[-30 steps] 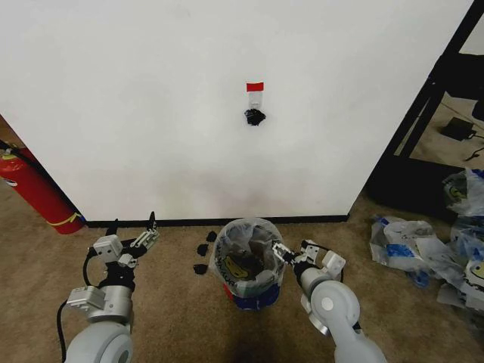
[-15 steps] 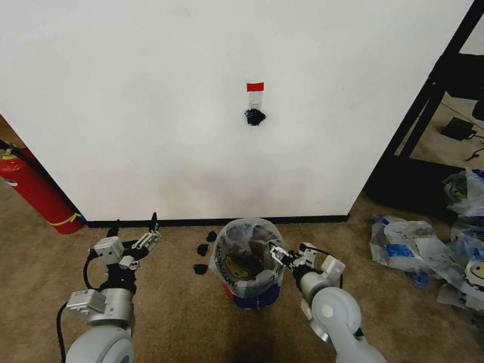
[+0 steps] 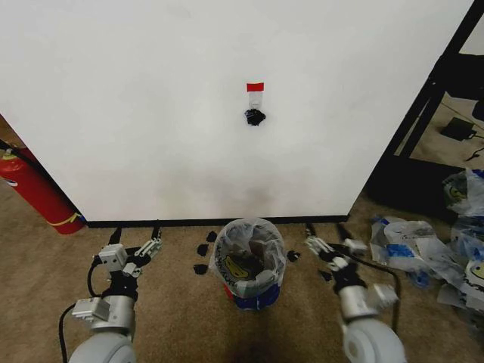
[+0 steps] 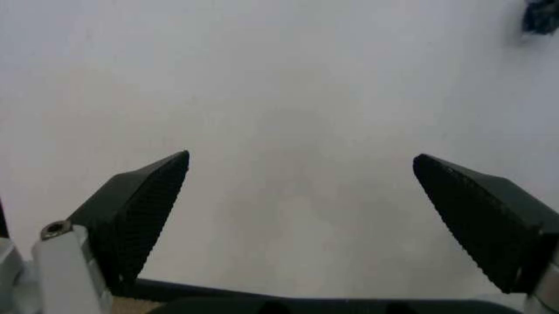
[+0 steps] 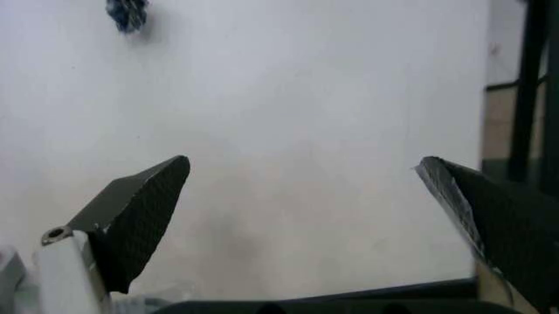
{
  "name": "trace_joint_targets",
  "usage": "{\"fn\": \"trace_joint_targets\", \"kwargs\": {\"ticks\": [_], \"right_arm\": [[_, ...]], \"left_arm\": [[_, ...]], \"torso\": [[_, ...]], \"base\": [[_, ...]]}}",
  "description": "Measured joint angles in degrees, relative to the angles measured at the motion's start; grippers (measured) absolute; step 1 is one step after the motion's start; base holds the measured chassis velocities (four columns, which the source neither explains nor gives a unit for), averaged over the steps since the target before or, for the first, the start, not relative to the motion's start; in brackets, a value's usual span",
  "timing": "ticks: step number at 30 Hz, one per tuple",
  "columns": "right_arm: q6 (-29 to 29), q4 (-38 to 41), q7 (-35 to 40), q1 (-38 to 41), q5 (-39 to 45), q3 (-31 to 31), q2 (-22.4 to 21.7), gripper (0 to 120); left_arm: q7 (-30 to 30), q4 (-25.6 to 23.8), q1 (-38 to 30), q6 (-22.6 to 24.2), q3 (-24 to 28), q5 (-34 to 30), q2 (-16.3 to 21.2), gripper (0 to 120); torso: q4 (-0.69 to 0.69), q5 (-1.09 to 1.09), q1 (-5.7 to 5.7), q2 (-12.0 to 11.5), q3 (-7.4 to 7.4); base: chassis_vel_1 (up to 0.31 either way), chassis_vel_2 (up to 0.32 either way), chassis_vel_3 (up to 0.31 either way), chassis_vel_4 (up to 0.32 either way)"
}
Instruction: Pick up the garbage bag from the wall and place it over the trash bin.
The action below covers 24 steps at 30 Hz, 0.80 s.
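The garbage bag is spread over the rim of the trash bin, which stands on the carpet just in front of the wall. Its yellow face shows inside the bin. My left gripper hovers open to the left of the bin, a hand's width away, pointing at the wall. My right gripper hovers open to the right of the bin, apart from the bag. Both wrist views look at the wall between open fingers, the left gripper and the right gripper, with nothing between them.
The black hook sits under red tape on the wall. A red fire extinguisher leans at the left. Small black bits lie beside the bin. A black shelf frame and a heap of plastic bags are on the right.
My right gripper has left the bin's right rim and swung out to the right, now pointing at the wall. The left gripper has shifted only slightly. The bag stays on the bin.
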Motion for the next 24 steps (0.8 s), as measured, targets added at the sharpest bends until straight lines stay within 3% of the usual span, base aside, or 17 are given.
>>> {"fn": "trace_joint_targets", "kwargs": {"ticks": [3,9,24], "right_arm": [[2.1,4.0,-0.5,-5.7,-1.3,1.2,1.4,100],[3.8,8.2,-0.8,-9.8,-4.2,1.4,3.3,100],[6.0,7.7,-0.5,-9.3,-7.8,1.3,4.4,100]], "left_arm": [[0.9,0.3,0.6,-1.7,0.5,2.3,0.1,100],[1.2,0.4,2.0,-3.8,0.8,5.5,0.1,100],[0.8,-0.6,3.2,-5.1,2.1,9.4,-1.0,100]], "torso": [[-0.01,0.0,0.0,0.0,0.0],[0.01,-0.01,0.0,0.0,0.0],[0.01,0.0,0.0,0.0,0.01]], "base": [[0.0,0.0,0.0,0.0],[0.0,0.0,0.0,0.0],[0.0,0.0,0.0,0.0]]}}
